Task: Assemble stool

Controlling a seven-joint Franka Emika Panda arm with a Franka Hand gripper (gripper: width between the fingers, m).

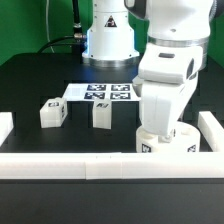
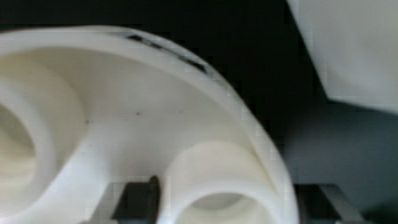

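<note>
The round white seat of the stool fills the wrist view, tilted, with round sockets showing. My gripper is shut on the seat: its rim stands between the two dark fingers. In the exterior view the gripper is low at the front right, and the seat with its tags shows just under the hand, close to the front rail. Two short white legs, one further left and one, stand apart on the black table to the exterior view's left of the arm.
The marker board lies flat behind the legs. Long white rails border the table at the front, the right and the left. The robot's base stands at the back.
</note>
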